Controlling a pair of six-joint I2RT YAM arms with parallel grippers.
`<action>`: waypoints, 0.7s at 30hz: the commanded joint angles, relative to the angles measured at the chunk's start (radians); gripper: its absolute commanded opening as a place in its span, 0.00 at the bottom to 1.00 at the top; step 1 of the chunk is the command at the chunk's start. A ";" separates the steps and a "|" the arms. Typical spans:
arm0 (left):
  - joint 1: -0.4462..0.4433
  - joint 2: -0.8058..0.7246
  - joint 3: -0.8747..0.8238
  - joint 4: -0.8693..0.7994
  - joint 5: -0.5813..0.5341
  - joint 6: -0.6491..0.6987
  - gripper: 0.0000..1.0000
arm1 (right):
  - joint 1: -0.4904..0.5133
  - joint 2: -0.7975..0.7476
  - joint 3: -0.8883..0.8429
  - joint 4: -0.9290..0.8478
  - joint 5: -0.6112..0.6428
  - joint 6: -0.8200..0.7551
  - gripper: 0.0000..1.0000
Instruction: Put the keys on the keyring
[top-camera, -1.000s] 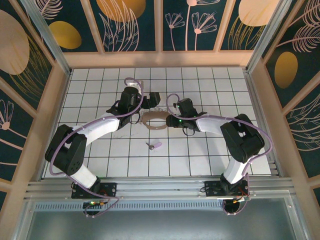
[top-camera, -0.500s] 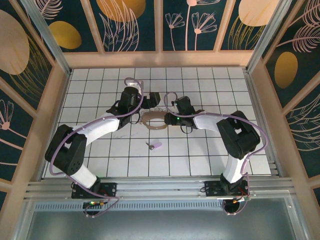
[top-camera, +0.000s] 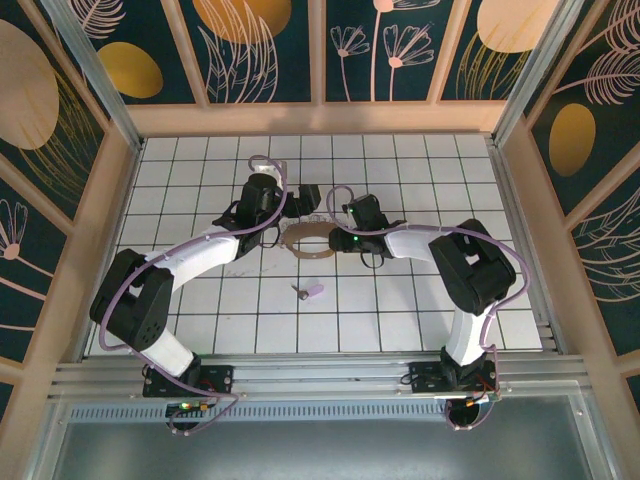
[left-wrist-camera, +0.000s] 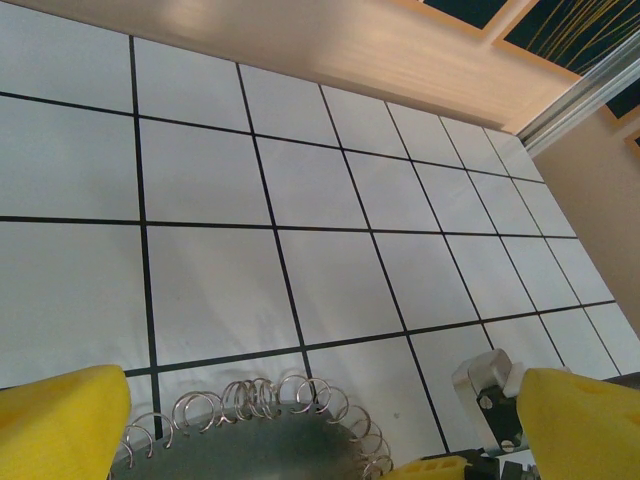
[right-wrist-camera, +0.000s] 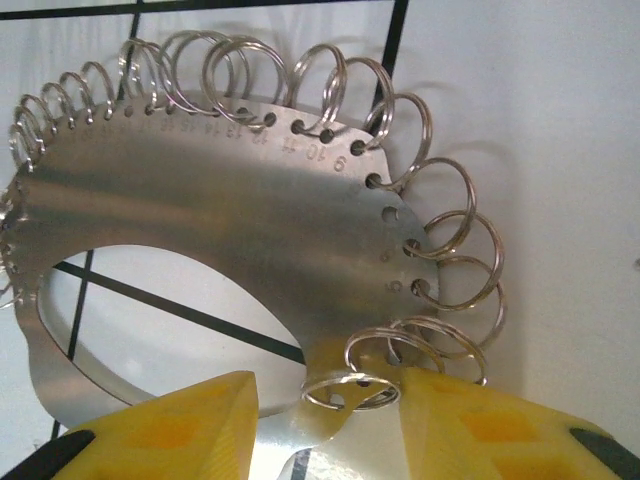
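Note:
The keyring (top-camera: 310, 255) is a flat grey metal hoop lying on the tiles between the two arms. Several small wire rings line its outer edge (right-wrist-camera: 220, 200). The key (top-camera: 311, 291), small and lilac-pink, lies alone about one tile nearer than the hoop. My left gripper (top-camera: 303, 212) hovers at the hoop's far edge, wide open. Its yellow fingers (left-wrist-camera: 60, 425) stand on either side of the ringed plate (left-wrist-camera: 230, 450). My right gripper (top-camera: 335, 238) is at the hoop's right end. Its jaws stand part open around one small ring (right-wrist-camera: 350, 385): the right pad (right-wrist-camera: 480, 420) touches it, the left pad stands apart.
White tiled floor (top-camera: 400, 300) with black grid lines, boxed in by wooden walls (top-camera: 320, 118) on three sides. Purple cables loop over both wrists. A metal rail (top-camera: 320, 375) runs along the near edge by the arm bases.
My right wrist and forearm have shifted slightly left, toward the hoop. The left arm, hoop and key have not moved.

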 joint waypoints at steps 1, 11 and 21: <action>0.007 -0.002 0.019 0.015 0.005 0.014 0.99 | -0.004 0.005 -0.005 0.047 -0.040 -0.027 0.43; 0.007 -0.006 0.019 0.011 0.003 0.019 0.99 | -0.001 -0.015 -0.022 0.061 -0.074 -0.036 0.38; 0.008 -0.002 0.021 0.011 0.003 0.020 0.99 | -0.001 -0.026 -0.037 0.057 -0.078 -0.039 0.35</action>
